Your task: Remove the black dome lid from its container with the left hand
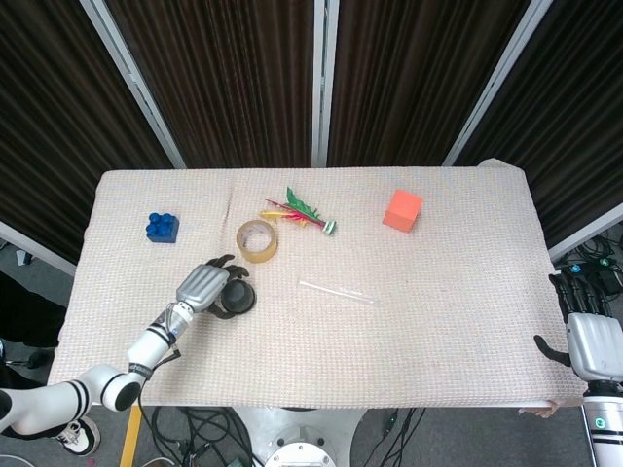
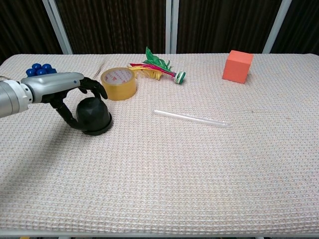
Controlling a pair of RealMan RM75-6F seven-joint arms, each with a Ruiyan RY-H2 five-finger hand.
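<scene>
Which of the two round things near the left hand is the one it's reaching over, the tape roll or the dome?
The black dome lid: the left hand arches over it, while the yellow tape roll sits behind, clear of the hand.

A roll of yellow tape (image 2: 118,83) lies flat on the cloth-covered worktop (image 2: 199,169) and serves as the landmark. Just to its right, toward the far edge, lies a feathered shuttlecock (image 2: 157,67) with green, red and yellow plumes. Well to the tape's left sits a blue studded brick (image 1: 162,227). Well to its right, past the shuttlecock, stands an orange cube (image 2: 237,65). Nearer the front and to the tape's right lies a clear thin straw (image 2: 192,118), set at a slight slant.
</scene>
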